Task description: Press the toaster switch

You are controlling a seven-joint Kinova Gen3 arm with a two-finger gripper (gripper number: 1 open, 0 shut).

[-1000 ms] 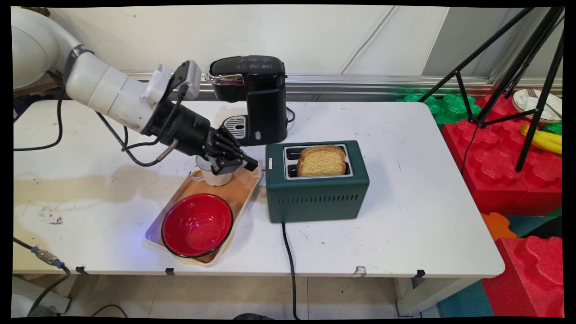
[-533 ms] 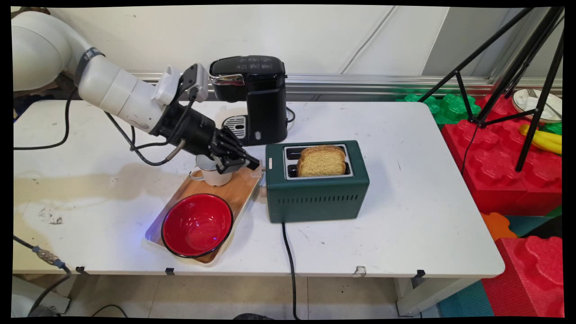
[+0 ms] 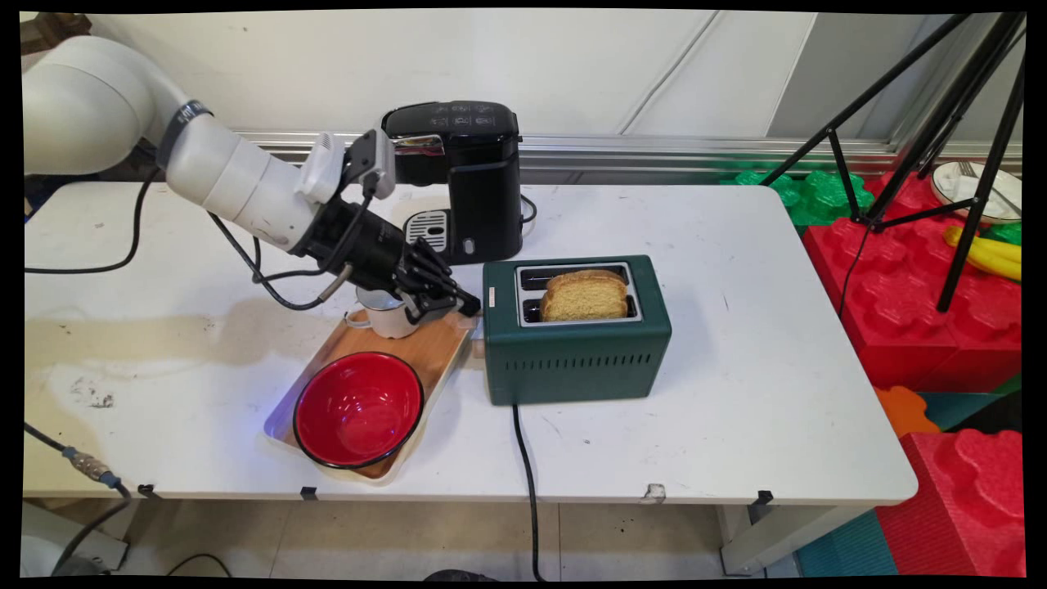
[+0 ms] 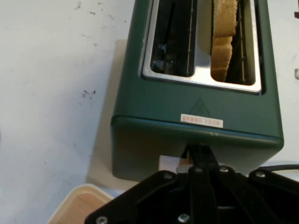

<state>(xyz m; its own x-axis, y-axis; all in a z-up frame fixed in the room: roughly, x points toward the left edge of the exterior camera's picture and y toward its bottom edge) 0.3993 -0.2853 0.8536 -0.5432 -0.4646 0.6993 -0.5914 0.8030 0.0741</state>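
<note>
White tabletop is seen spread below a pale wall, with the green toaster point(image 3: 576, 331) at its centre, long axis running left to right, and a bread slice point(image 3: 584, 295) sticking up from the near slot. At its left end the gripper point(image 3: 466, 307) is pressed, fingers drawn together, tips against the lever point(image 4: 174, 163) low on that end face. Nothing is held. Left of the toaster, a white mug point(image 3: 389, 314) and red bowl point(image 3: 358, 408) are carried on the wooden tray point(image 3: 438, 348); a black coffee machine point(image 3: 463, 172) is set beyond.
</note>
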